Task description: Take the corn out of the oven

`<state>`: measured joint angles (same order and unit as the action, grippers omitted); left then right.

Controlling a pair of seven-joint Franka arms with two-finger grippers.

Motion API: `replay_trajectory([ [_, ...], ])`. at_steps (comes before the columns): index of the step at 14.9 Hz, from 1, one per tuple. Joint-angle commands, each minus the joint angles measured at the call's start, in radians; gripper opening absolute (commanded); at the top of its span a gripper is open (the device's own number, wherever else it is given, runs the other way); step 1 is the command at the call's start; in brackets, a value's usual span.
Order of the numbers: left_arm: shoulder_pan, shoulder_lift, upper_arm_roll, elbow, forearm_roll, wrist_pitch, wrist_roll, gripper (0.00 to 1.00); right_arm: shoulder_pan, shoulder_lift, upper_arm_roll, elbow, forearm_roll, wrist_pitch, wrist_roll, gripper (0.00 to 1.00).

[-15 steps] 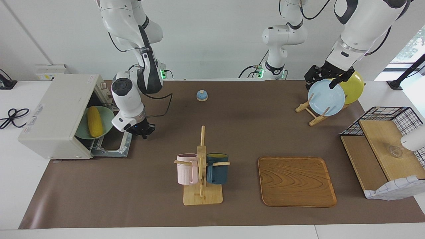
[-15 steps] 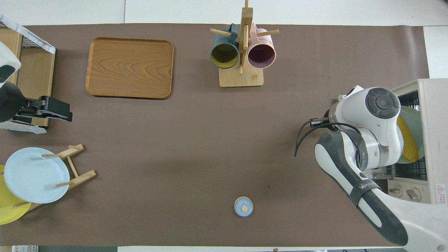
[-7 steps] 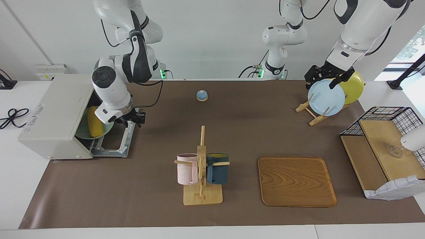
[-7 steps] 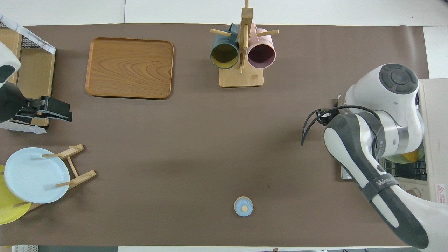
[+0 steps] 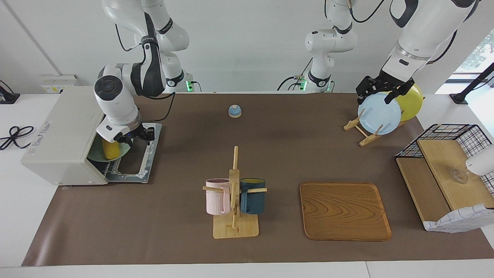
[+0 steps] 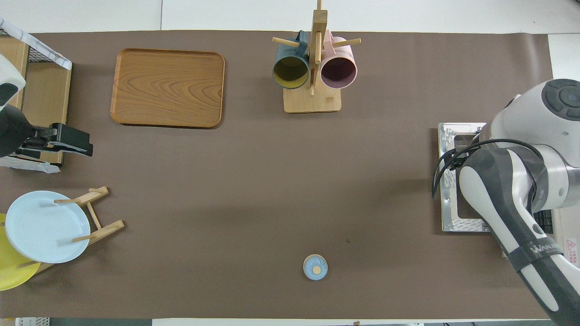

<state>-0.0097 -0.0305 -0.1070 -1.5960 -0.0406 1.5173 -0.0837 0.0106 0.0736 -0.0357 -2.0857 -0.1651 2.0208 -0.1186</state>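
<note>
Jaws partly open on the right gripper (image 5: pixel 129 136), lowered at the open mouth of the oven (image 5: pixel 63 135) over the corn (image 5: pixel 110 150), which lies on a green plate (image 5: pixel 101 155) on the rack. Jaws spread on the left gripper (image 5: pixel 380 88), waiting beside the blue plate (image 5: pixel 380 114) in its rack.

The right arm's wrist covers most of the corn (image 5: pixel 110 150). Only its end shows. From overhead the arm hides it entirely.

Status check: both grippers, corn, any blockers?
Right gripper at the off-white toaster oven mouth, over the yellow corn cob; grip unconfirmed. Corn on the green plate on the rack, door down. Left gripper waits beside the pale blue plate. No blockers seen.
</note>
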Motion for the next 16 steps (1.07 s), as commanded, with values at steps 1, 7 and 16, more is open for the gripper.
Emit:
replay_trajectory([
  [1, 0.016, -0.009, -0.008, -0.005, -0.004, 0.017, -0.001, 1.00, -0.023, -0.038, 0.008, -0.049, -0.045, 0.024, -0.052, 0.58],
  [7, 0.011, -0.009, -0.008, -0.004, -0.004, 0.017, -0.008, 1.00, -0.037, -0.063, 0.008, -0.120, -0.048, 0.099, -0.053, 0.25],
  [16, 0.016, -0.009, -0.008, -0.007, -0.007, 0.037, -0.007, 1.00, 0.026, -0.060, 0.017, -0.091, -0.157, 0.063, -0.038, 0.00],
])
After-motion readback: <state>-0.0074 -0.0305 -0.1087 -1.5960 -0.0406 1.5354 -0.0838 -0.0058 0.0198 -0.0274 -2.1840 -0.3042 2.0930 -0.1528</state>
